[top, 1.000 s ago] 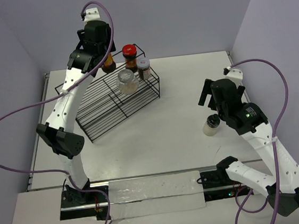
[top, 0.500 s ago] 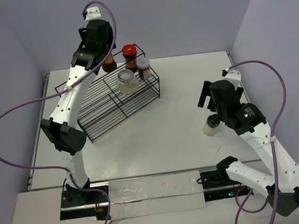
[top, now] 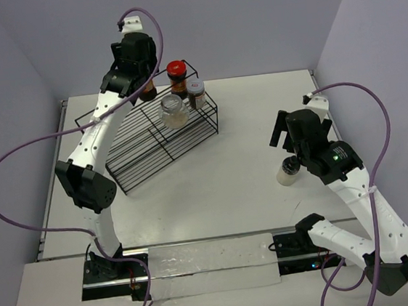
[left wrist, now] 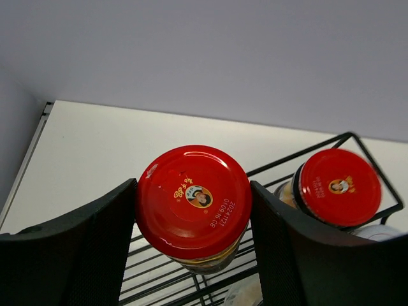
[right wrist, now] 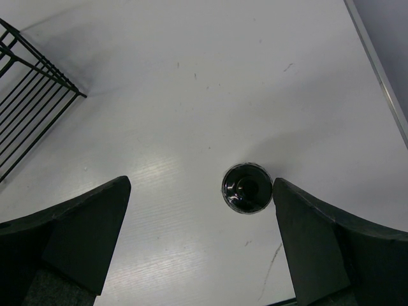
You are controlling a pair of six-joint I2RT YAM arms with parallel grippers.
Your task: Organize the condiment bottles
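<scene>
left fingers (left wrist: 83, 255) clasp red-lidded jar (left wrist: 194, 201) at rack's (top: 145, 152) far edge

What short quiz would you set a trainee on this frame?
1. How many jars stand on the wire rack?
2. True or false: the right gripper is shut on the black-lidded jar.
3. What colour is the lid between the fingers of the left gripper? A red, B grey, C black.
Key: 1 three; 2 false, it is open; 3 A, the red-lidded jar.
</scene>
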